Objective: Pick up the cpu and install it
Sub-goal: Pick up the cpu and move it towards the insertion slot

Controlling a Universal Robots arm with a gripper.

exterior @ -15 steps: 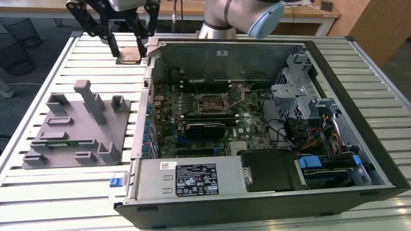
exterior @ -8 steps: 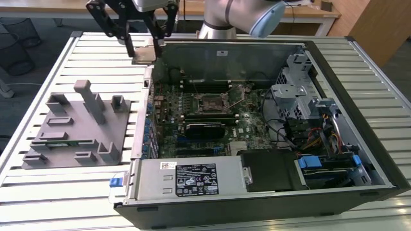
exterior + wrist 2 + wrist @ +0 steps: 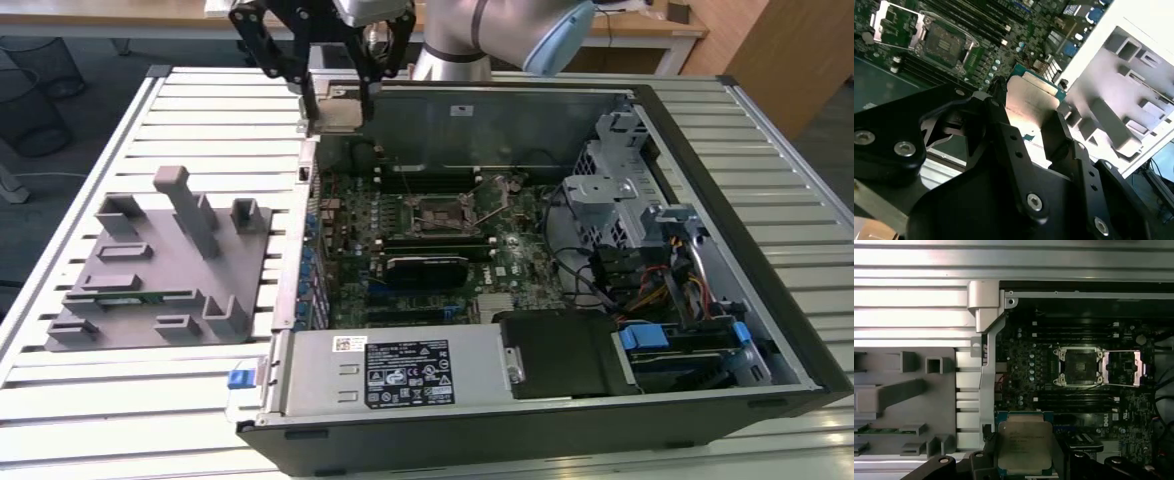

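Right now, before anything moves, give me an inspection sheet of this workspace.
Surface: pale slatted metal table, carrying an open black computer case.
Job's things: silver-topped square cpu with green rim, held up near the case's corner, away from the socket; square motherboard socket open, no chip in it.
Clutter: grey moulded fixture tray beside the case, on the exterior view's left; green memory stick lying in it.
Grippers: black two-fingered hand shut on the cpu.
Cables: coloured wire bundle inside the case.
Surroundings: black mesh bins on the floor.
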